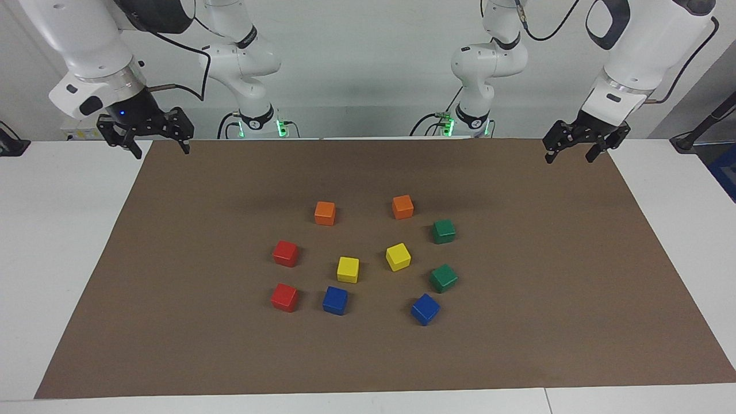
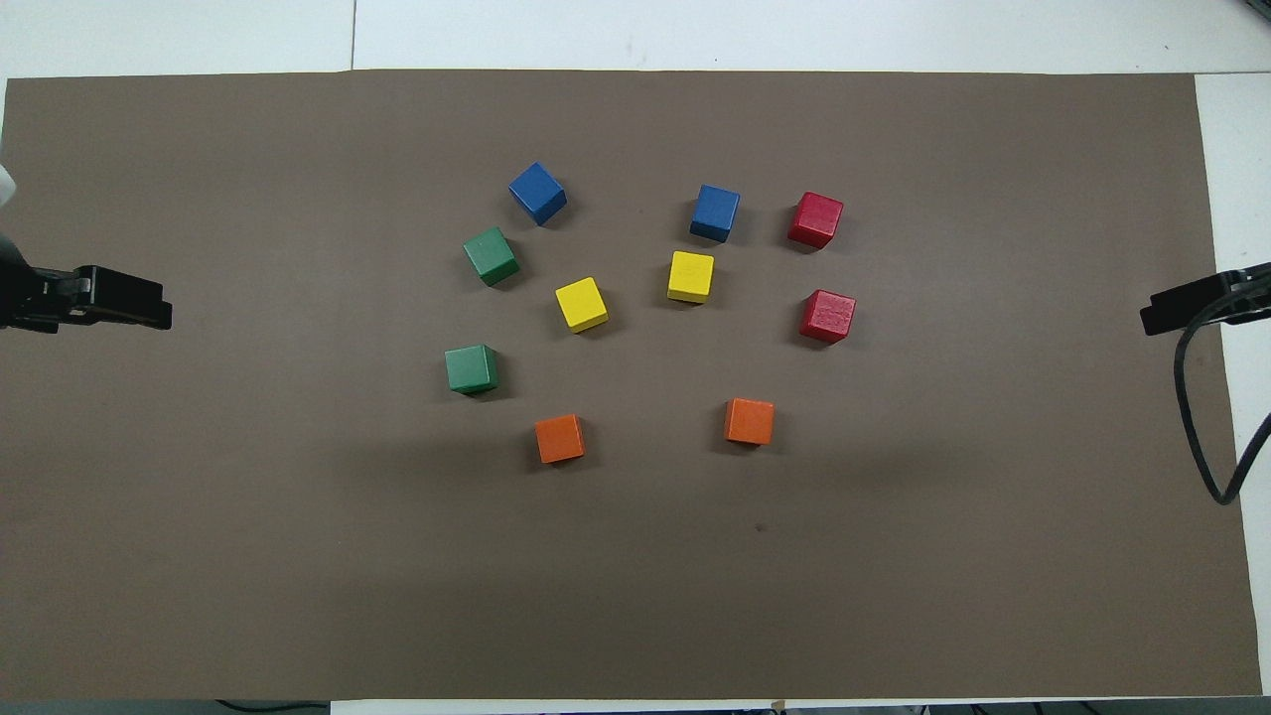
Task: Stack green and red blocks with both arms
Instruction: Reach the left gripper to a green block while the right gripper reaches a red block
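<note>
Both arms wait. Left tool [image 1: 579,150] hangs with fingers apart over the middle of the mat's [image 2: 199,556] left-arm edge; right tool [image 1: 146,138], fingers apart too, over the other. Ten cubes ring the counter [image 1: 63,230]: in the overhead view, green blocks [image 2: 491,255] [image 2: 471,368] at nine o'clock, red blocks [image 2: 815,219] [image 2: 827,316] at three. No readable writing anywhere.

Bright, even light from above; both views are sharp. Each cube throws only a short, soft shadow on the matte brown mat [image 1: 172,322], which shows no glare. Two broad faint shadows darken the mat near the orange cubes [image 2: 559,438]. The white table [image 1: 52,230] looks bright but not blown out
</note>
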